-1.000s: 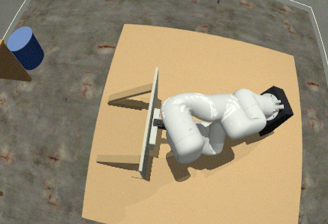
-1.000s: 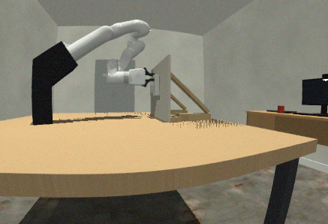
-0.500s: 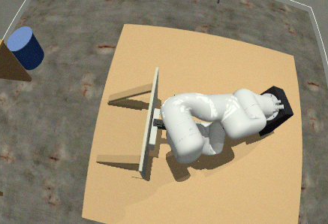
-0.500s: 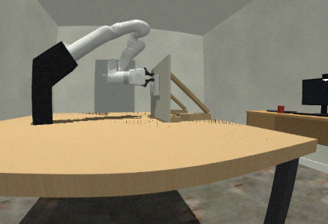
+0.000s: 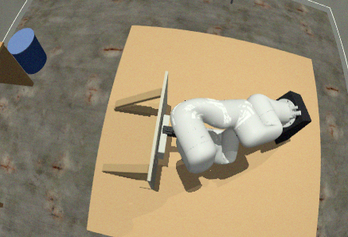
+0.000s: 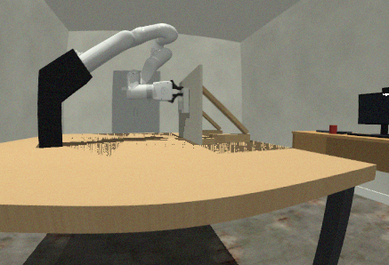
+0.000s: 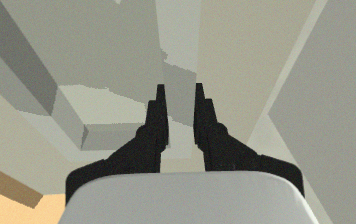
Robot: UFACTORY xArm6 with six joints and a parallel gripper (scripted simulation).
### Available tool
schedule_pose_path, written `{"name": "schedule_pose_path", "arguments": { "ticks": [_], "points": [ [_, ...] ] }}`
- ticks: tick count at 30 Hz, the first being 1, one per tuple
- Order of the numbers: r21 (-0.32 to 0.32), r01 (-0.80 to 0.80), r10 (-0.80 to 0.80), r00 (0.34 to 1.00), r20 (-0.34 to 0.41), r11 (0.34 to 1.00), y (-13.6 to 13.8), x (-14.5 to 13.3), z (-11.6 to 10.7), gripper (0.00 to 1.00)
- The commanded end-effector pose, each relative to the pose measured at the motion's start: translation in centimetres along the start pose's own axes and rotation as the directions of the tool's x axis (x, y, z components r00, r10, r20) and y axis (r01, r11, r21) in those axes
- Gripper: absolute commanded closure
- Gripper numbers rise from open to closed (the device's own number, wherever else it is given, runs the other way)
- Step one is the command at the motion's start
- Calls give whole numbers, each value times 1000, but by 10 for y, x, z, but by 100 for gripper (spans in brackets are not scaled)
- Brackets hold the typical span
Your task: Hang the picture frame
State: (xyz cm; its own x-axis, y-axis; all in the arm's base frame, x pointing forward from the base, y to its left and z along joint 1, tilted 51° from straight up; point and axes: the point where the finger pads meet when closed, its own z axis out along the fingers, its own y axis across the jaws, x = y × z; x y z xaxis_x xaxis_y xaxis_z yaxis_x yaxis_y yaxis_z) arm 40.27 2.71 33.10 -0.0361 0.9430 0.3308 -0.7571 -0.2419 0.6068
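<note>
A pale upright wall board [image 5: 158, 131] stands on the table, braced by two wooden struts behind it. The picture frame [image 5: 164, 134] is a pale flat piece held against the board's front face; it also shows in the side view [image 6: 185, 100]. My gripper [image 5: 168, 130] reaches level toward the board and is shut on the frame's edge. In the wrist view the two black fingers clamp a grey bar of the frame [image 7: 178, 95] between them. The screw is hidden behind the frame and fingers.
The wooden struts [image 5: 137, 100] slope down behind the board. The arm's black base [image 5: 294, 115] sits at the table's right side. A blue cylinder [image 5: 25, 49] stands on the floor at far left. A side desk with a monitor [image 6: 380, 108] is at right.
</note>
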Motion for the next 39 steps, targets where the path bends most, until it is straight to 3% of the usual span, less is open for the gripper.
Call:
{"name": "schedule_pose_path", "arguments": {
  "ticks": [1, 39],
  "points": [
    [-1, 0, 0, 1000, 0, 1000, 0, 0, 0, 100],
    [-1, 0, 0, 1000, 0, 1000, -4, 0, 0, 100]
  ]
}}
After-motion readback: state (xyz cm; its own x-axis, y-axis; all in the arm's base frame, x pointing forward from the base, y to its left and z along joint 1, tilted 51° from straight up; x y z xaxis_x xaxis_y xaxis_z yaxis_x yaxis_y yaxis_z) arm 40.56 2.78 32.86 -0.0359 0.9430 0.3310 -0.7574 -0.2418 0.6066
